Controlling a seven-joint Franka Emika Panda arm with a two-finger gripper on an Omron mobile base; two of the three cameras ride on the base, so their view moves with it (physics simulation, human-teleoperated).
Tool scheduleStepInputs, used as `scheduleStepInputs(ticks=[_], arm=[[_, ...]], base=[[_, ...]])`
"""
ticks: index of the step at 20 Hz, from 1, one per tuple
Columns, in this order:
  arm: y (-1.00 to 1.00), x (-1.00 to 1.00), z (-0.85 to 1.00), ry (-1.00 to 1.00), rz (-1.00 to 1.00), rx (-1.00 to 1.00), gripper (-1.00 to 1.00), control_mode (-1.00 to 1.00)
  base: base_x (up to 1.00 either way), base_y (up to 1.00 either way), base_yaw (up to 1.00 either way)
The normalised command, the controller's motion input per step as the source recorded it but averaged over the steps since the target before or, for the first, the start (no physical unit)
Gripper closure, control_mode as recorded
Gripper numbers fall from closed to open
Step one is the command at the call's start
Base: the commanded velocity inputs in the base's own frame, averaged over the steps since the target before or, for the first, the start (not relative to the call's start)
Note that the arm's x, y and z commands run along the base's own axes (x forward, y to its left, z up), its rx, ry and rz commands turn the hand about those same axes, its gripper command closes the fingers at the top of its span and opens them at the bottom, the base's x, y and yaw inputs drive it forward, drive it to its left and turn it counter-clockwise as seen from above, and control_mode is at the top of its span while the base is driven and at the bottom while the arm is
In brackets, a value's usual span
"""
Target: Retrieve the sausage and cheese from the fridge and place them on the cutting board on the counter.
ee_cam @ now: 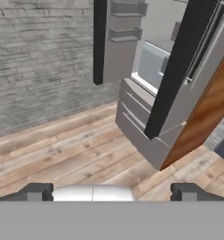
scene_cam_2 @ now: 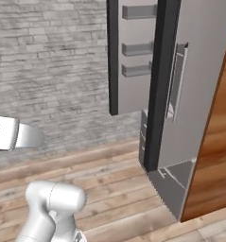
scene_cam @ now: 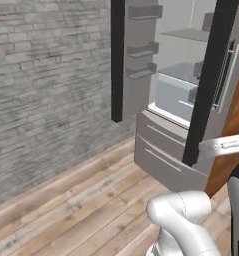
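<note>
Grey brick wall [scene_cam: 46, 85] spans nine to twelve o'clock; light wood plank floor [scene_cam: 86, 205] below; brown wood panel [scene_cam_2: 213, 156] at three o'clock.

Grey fridge [scene_cam: 166, 145], both doors open.

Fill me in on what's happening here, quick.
The white robot arm stands on the wooden plank floor before the tall grey French-door fridge, whose upper doors are both swung open onto a white interior with shelves and a clear drawer. The gripper holds nothing, its fingertips spread wide apart, well short of the fridge. No sausage or cheese can be made out inside from here.
</note>
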Motion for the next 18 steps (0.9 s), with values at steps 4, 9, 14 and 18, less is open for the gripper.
scheduleStepInputs(ticks=[4,9,14,18], arm=[[0.00,0.00,0.00,0.00,0.00,0.00,-1.00,1.00],[0.00,0.00,0.00,0.00,0.00,0.00,-1.00,1.00],[0.00,0.00,0.00,0.00,0.00,0.00,-1.00,1.00],[0.00,0.00,0.00,0.00,0.00,0.00,-1.00,1.00]], base=[[0.16,0.35,-0.22],[0.15,0.61,-0.56],[0.29,0.92,-0.57],[0.65,1.00,-0.45]])
